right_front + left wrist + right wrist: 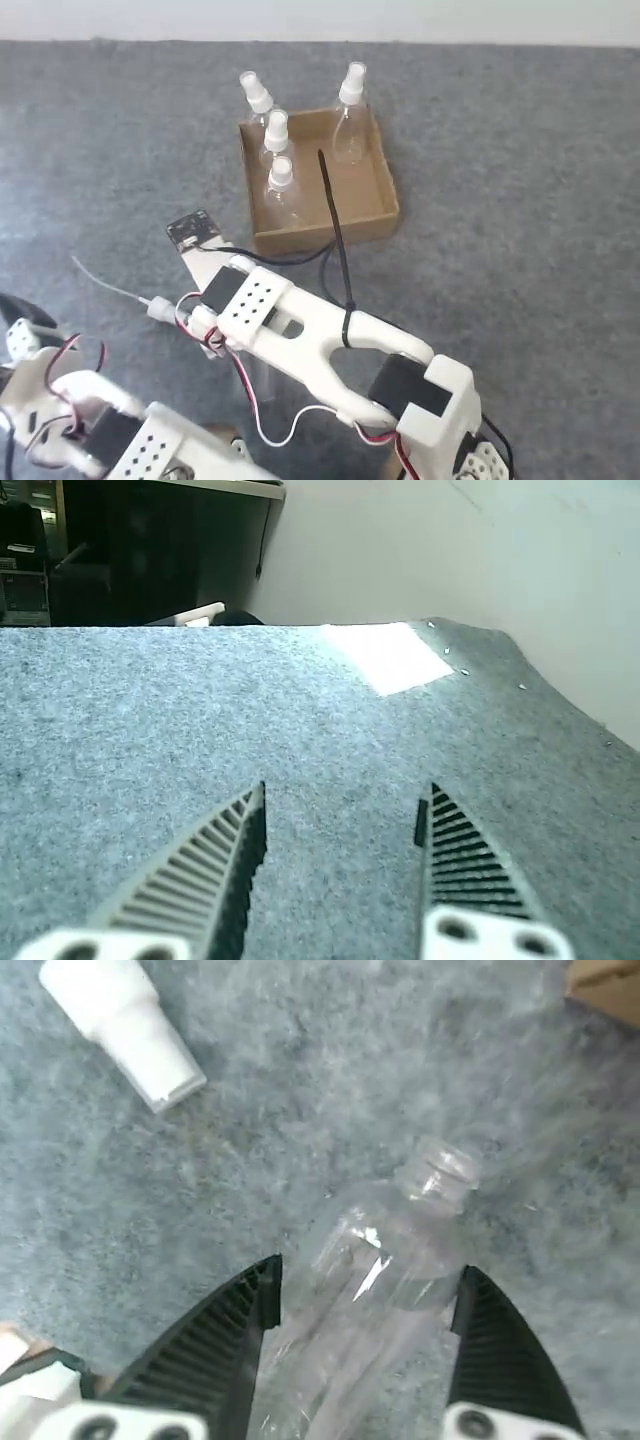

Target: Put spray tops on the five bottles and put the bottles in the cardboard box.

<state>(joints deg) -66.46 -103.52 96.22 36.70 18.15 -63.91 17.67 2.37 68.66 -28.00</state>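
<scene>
Right wrist view puts the right gripper (367,1270) over the last bottle (400,1230), a clear one lying on its side on the grey felt with its neck bare. The jaws stand wide apart, one on each side of the body, and I can't see them pressing on it. Its spray top (120,1010) lies loose on the felt a little way off. From the high view, four capped bottles (282,190) stand at the cardboard box (320,232), though whether the back-left one is inside I can't say. The left gripper (345,790) hangs over bare felt, jaws apart and holding nothing. My worry is the grab: the bottle is round and slick, so a close that lands off-centre may roll it or squirt it out along the felt, and a hard squeeze could buckle the thin wall. A tilted lift would also leave the neck badly placed for the top
</scene>
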